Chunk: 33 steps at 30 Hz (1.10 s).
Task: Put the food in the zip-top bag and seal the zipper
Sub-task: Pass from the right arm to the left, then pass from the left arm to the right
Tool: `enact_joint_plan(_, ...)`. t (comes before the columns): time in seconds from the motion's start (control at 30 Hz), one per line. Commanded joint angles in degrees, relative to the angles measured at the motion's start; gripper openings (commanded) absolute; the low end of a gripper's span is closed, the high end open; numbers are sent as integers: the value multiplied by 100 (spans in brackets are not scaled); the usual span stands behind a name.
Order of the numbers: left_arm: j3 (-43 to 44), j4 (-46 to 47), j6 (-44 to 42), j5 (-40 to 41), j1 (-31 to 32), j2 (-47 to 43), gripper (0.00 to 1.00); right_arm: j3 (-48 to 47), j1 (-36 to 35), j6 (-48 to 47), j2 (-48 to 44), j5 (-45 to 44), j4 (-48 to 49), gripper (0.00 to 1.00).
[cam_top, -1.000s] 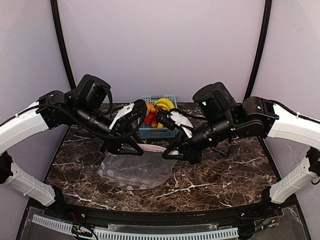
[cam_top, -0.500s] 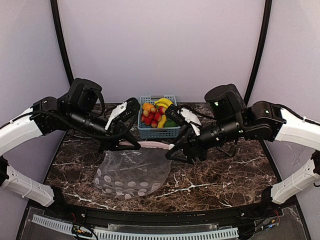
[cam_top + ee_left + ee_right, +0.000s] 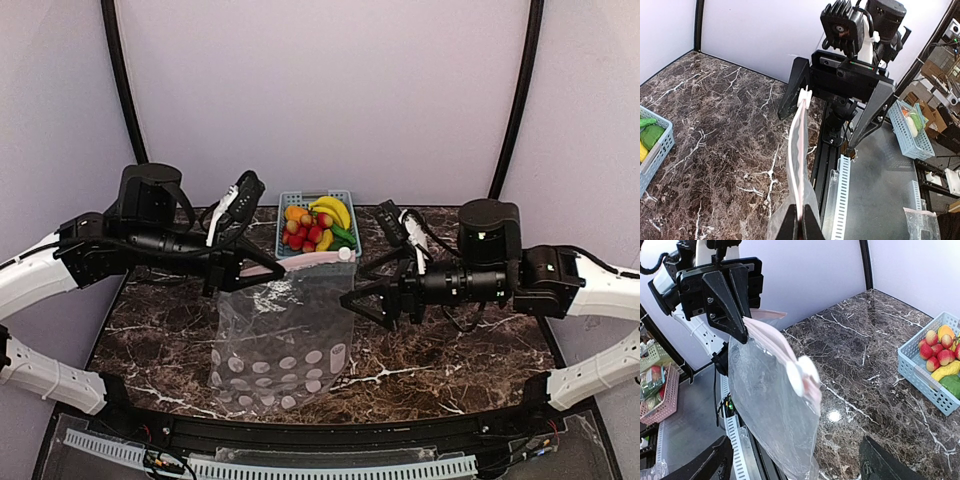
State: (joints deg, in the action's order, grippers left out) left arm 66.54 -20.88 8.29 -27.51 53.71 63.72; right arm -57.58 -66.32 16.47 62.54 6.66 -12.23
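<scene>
Over the table (image 3: 450, 350), left gripper (image 3: 799, 225) pinches the zipper (image 3: 305, 260), zip-top bag (image 3: 285, 340) dangling; right gripper (image 3: 368, 283) gapes

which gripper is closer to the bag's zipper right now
Left. The left gripper is shut on the zipper; the right gripper is open, just off its far end.

the table (image 3: 450, 350) is overlooked from high at its near edge; the zip-top bag (image 3: 280, 340) is viewed closely from opposite sides by both wrist cameras
</scene>
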Motion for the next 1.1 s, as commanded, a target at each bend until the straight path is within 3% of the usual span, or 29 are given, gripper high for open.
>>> enact_joint_plan(0.0,-141,459,866,46,-72,-201,1,371,206,386,-176,27,1112,85)
enact_joint_plan(0.2,-242,538,1224,-45,-119,-225,1,445,297,472,-23,504,1482,78)
enact_joint_plan(0.5,-281,667,1451,-198,-133,-248,1,316,352,548,377,711,1844,54)
enact_joint_plan(0.73,-368,716,1575,-257,-167,-334,1,318,388,648,539,795,2143,26)
enact_joint_plan(0.87,-427,767,1789,-337,-245,-339,1,365,408,731,496,800,2237,0)
enact_joint_plan(0.93,-467,765,1911,-369,-315,-335,1,394,425,747,460,781,2241,0)
enact_joint_plan(0.97,-496,768,1989,-393,-347,-339,3,415,432,744,441,767,2242,0)
enact_joint_plan(1.03,-517,740,2093,-431,-508,-354,20,444,437,732,405,747,2215,0)
enact_joint_plan(1.07,-514,716,2113,-448,-558,-374,38,449,444,718,385,731,2164,0)
